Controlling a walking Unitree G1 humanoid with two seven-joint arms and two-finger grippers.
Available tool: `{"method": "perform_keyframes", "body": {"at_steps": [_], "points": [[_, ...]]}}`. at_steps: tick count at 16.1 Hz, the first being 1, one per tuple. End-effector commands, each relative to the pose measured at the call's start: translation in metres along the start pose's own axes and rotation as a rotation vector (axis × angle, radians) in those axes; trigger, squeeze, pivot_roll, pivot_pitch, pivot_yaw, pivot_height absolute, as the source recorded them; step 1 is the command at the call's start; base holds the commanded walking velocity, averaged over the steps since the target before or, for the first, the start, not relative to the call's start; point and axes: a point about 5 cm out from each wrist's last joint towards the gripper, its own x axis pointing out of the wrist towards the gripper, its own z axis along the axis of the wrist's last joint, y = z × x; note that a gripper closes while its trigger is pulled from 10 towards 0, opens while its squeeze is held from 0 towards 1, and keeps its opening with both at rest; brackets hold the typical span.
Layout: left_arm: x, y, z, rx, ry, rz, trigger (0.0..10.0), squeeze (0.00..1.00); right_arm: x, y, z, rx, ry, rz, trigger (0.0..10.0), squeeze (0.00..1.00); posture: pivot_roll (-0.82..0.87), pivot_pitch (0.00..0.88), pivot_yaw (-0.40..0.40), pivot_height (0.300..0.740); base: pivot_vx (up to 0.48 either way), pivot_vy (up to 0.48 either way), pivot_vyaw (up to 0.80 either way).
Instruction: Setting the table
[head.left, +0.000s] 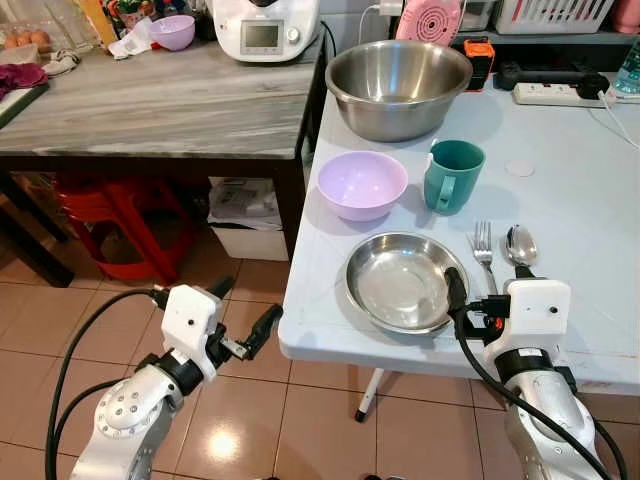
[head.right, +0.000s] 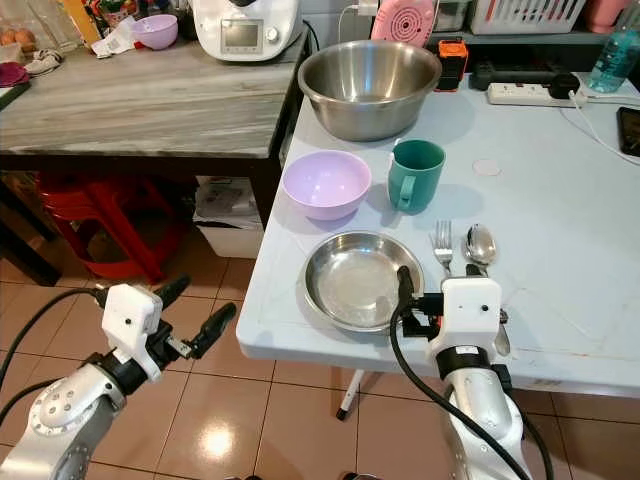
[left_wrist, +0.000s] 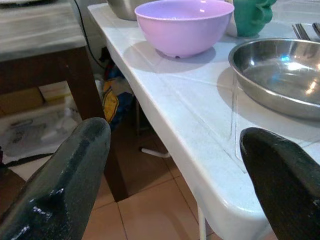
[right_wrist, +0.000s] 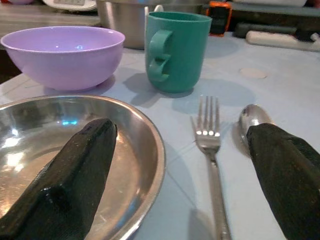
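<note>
My right claw hangs open over the fork, with one finger above the plate and one by the spoon. My left claw is open too, out past the table edge. I think if I close carelessly, I might bump the plate or push the spoon away.
</note>
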Motion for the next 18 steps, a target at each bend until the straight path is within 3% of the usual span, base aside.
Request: {"method": "perform_keyframes", "body": {"at_steps": [1, 5, 11, 17, 18], "points": [[-0.003, -0.001, -0.005, -0.001, 0.024, -0.008, 10.0, 0.0, 0.002, 0.002, -0.001, 0.051, 0.022, 0.015, 10.0, 0.0, -0.14, 0.134, 0.066, 0.74, 0.0, 0.0, 0.0], [-0.003, -0.002, -0.005, 0.0, 0.024, -0.011, 10.0, 0.0, 0.004, 0.002, -0.007, 0.114, 0.073, 0.024, 10.0, 0.0, -0.13, 0.135, 0.063, 0.74, 0.0, 0.0, 0.0], [-0.002, -0.003, -0.004, 0.001, 0.02, -0.017, 10.0, 0.0, 0.006, -0.001, -0.016, 0.13, 0.119, 0.039, 10.0, 0.0, -0.13, 0.142, 0.067, 0.74, 0.0, 0.0, 0.0], [-0.001, -0.006, -0.004, 0.012, 0.027, -0.05, 10.0, 0.0, 0.02, 0.001, -0.021, 0.204, 0.153, 0.084, 10.0, 0.0, -0.13, 0.144, 0.071, 0.74, 0.0, 0.0, 0.0], [-0.001, -0.006, -0.005, 0.013, 0.031, -0.053, 10.0, 0.0, 0.022, 0.003, -0.021, 0.218, 0.156, 0.097, 7.8, 0.0, -0.12, 0.142, 0.069, 0.74, 0.0, 0.0, 0.0]]}}
